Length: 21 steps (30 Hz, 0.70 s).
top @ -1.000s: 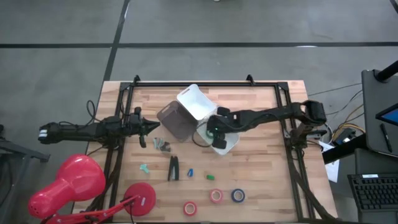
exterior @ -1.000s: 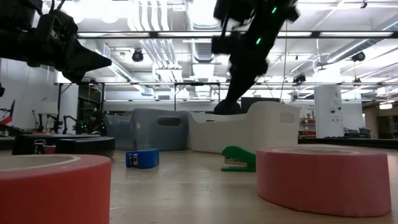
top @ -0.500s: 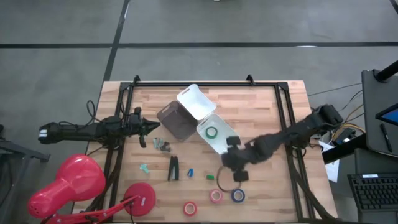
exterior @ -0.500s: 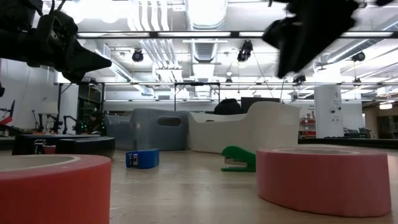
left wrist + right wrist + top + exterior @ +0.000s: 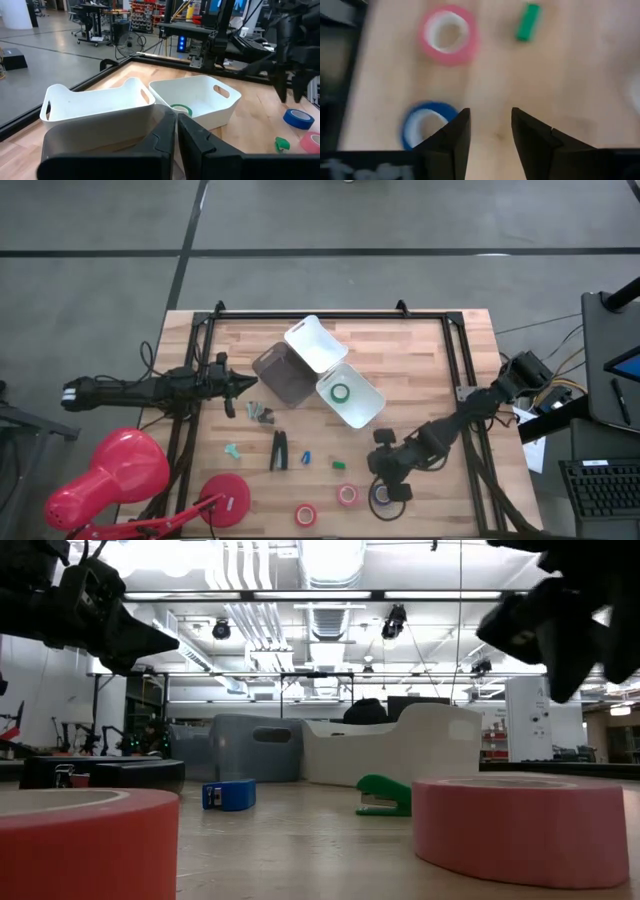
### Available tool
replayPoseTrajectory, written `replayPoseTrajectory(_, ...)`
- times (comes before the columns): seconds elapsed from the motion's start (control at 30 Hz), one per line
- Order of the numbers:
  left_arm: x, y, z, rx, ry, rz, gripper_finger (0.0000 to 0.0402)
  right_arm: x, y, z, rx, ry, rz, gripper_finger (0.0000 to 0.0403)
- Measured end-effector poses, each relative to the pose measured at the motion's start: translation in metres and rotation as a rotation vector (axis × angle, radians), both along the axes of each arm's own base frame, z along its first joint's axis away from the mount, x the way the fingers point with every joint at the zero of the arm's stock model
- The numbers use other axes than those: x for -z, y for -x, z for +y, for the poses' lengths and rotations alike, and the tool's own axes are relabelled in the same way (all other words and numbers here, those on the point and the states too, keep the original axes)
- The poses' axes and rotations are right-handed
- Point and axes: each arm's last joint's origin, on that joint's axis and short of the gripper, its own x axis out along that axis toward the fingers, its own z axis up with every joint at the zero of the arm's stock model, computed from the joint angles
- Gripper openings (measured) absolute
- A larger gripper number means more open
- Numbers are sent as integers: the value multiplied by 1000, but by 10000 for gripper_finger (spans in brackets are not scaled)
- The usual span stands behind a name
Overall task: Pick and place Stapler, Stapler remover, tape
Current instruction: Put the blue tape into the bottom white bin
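Dark fingers of the right tool point(image 5: 388, 494) stand apart with nothing between them, poised over the blue tape roll point(image 5: 382, 496) near the front edge of the desk point(image 5: 420, 340); its wrist view shows that roll point(image 5: 425, 125) just beside one finger and the pink roll point(image 5: 449, 34) farther ahead, with a small green piece point(image 5: 527, 21) beyond. A second ago this tool was over the white bin point(image 5: 365, 408); half a second ago it was partway across the wood, and now it has swung down to the blue roll. The gap between its fingers looks narrower than before. A green tape roll point(image 5: 341, 392) lies inside that white bin, where it already lay half a second ago.

The stapler point(image 5: 280, 450) rests flat left of the pink roll point(image 5: 347, 495), unmoved, with a red roll point(image 5: 306, 514) nearer the front edge. A second white bin point(image 5: 312, 343) and a grey bin point(image 5: 281, 376) sit tilted beside the first, as before.

The left tool point(image 5: 240, 385) waits at the left side of the desk with its fingers point(image 5: 162, 135) pressed together on nothing, in the same place as earlier.
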Motion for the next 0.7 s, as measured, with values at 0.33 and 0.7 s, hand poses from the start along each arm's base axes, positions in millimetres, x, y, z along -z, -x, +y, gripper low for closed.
replayPoseTrajectory(0.33, 1, 0, 0, 0, 0, 14, 23, 19, 12, 17, 15, -66, 14, 144)
replayPoseTrajectory(0.7, 2, 0, 0, 0, 1, 21, 23, 44, 12, 23, 29, -30, 79, 167)
